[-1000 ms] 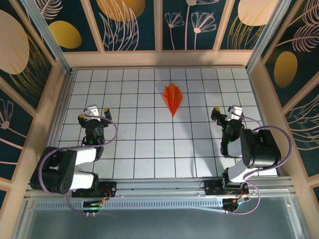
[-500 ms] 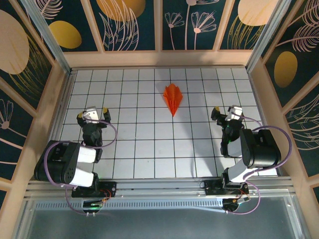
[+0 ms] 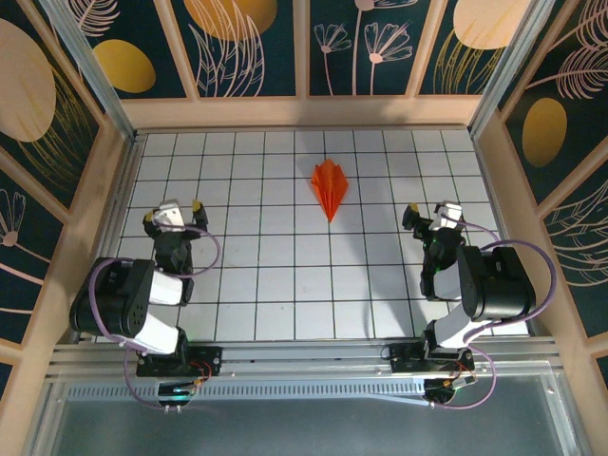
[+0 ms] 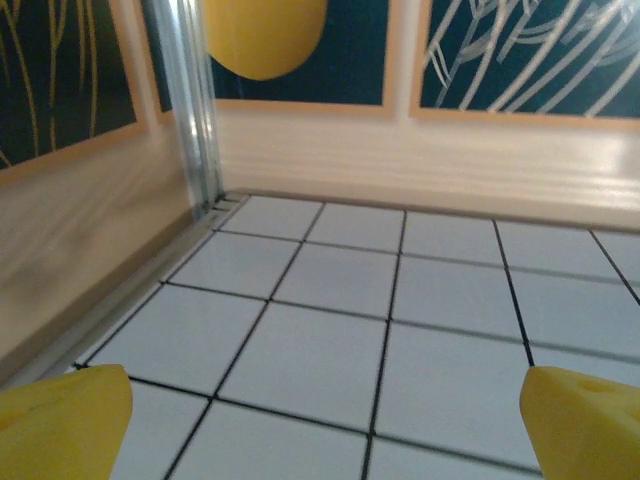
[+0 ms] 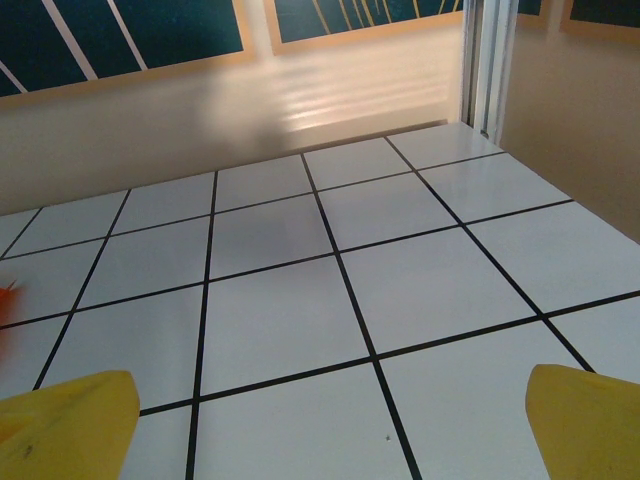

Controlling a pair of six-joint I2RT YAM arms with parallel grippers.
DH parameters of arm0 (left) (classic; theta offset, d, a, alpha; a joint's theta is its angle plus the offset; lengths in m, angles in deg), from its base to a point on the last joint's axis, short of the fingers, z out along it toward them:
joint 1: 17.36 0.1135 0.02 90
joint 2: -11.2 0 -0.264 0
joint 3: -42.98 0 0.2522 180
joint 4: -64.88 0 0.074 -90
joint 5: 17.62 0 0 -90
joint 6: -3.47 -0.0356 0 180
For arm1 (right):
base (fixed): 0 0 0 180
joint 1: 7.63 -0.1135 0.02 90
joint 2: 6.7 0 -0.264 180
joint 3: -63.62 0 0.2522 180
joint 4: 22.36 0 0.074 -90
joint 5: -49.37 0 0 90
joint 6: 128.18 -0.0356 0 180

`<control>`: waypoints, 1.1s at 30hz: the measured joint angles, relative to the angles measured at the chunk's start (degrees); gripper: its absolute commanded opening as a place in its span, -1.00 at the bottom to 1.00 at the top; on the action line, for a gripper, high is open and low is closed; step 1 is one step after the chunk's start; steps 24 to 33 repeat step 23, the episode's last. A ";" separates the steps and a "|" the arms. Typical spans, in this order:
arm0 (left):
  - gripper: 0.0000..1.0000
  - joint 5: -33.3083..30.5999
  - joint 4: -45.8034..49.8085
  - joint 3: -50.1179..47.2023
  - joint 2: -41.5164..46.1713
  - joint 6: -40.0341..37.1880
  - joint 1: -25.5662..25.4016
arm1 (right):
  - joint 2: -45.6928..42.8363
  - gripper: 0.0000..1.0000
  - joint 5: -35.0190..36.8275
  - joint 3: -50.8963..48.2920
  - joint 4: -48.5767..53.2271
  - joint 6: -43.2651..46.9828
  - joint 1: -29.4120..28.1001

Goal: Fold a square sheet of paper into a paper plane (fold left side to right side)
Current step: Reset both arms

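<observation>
The square sheet of paper lies folded as a bright orange paper plane (image 3: 329, 187), a slim dart with fanned creases, its point towards the arms. It rests flat on the white grid table (image 3: 285, 275), right of the middle and towards the back. My left gripper (image 3: 173, 211) is open at the table's left side, far from the plane. Its yellow fingertips (image 4: 60, 420) stand wide over bare tiles. My right gripper (image 3: 435, 211) is open at the right side with bare tiles between its fingertips (image 5: 590, 420). A sliver of orange paper (image 5: 5, 290) shows at that view's left edge.
Wooden walls (image 3: 304, 112) with dark floral panels close in the table at the back and both sides. An aluminium post (image 4: 195, 100) stands in the back left corner. The left wall (image 4: 70, 260) runs close beside my left gripper.
My left arm has moved slightly, and its gripper has shifted a little back. The right arm and the paper plane have not moved.
</observation>
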State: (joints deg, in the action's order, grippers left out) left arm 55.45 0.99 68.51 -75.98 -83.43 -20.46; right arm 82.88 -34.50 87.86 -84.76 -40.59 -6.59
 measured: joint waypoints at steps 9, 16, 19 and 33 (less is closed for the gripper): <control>0.97 1.53 3.28 1.01 0.00 1.51 1.40 | 0.00 0.98 0.02 0.00 -0.02 0.00 0.00; 0.98 1.55 3.41 1.01 0.00 1.66 1.40 | 0.00 0.98 0.00 0.00 0.00 0.00 0.00; 0.98 1.55 3.41 1.01 0.00 1.66 1.40 | 0.00 0.99 0.00 0.02 0.00 0.04 0.00; 0.98 1.55 3.43 1.01 0.00 1.66 1.40 | 0.00 0.99 -0.46 0.44 0.09 0.24 0.00</control>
